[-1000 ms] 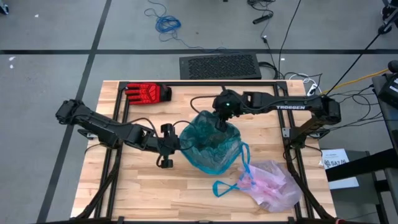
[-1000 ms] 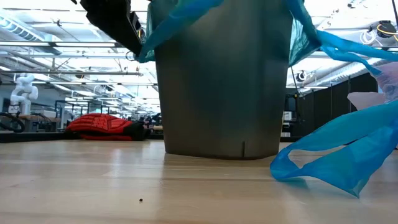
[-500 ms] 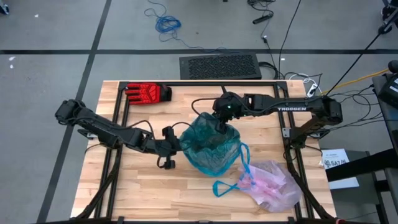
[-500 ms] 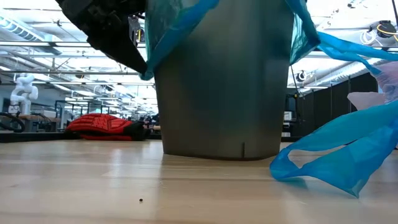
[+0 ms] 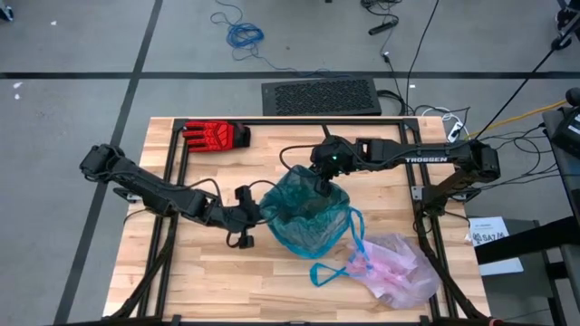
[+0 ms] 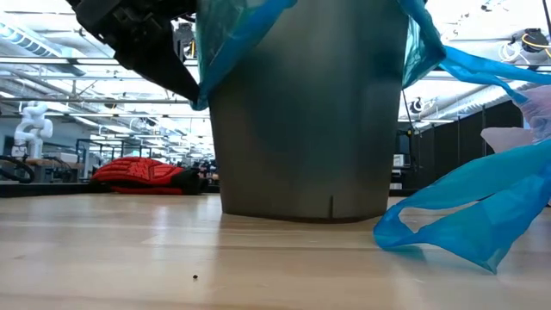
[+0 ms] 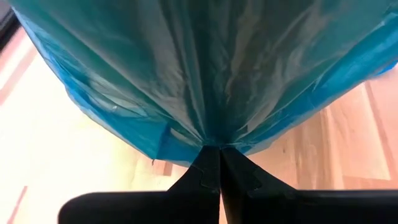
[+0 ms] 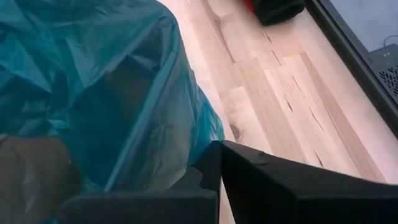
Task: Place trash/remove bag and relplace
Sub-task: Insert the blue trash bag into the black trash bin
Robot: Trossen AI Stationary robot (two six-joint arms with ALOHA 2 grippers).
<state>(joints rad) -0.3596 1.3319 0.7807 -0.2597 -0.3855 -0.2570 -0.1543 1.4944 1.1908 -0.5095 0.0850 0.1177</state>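
Both the left hand (image 7: 219, 152) and right hand (image 8: 214, 165) pinch the teal bag's (image 5: 306, 213) rim, apparently to spread it over the bin (image 6: 301, 129).

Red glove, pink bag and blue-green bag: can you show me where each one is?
red glove (image 5: 216, 135): high view, middle of its palm.
pink bag (image 5: 399, 270): high view, middle of the crumpled plastic.
blue-green bag (image 5: 306, 215): high view, plastic draped in the bin's mouth.

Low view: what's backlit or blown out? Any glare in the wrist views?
Low view: bright ceiling lights behind leave the bin a dark silhouette. Left wrist view: the table is washed out pale beside the teal bag. Right wrist view: evenly lit, no glare on the wood.
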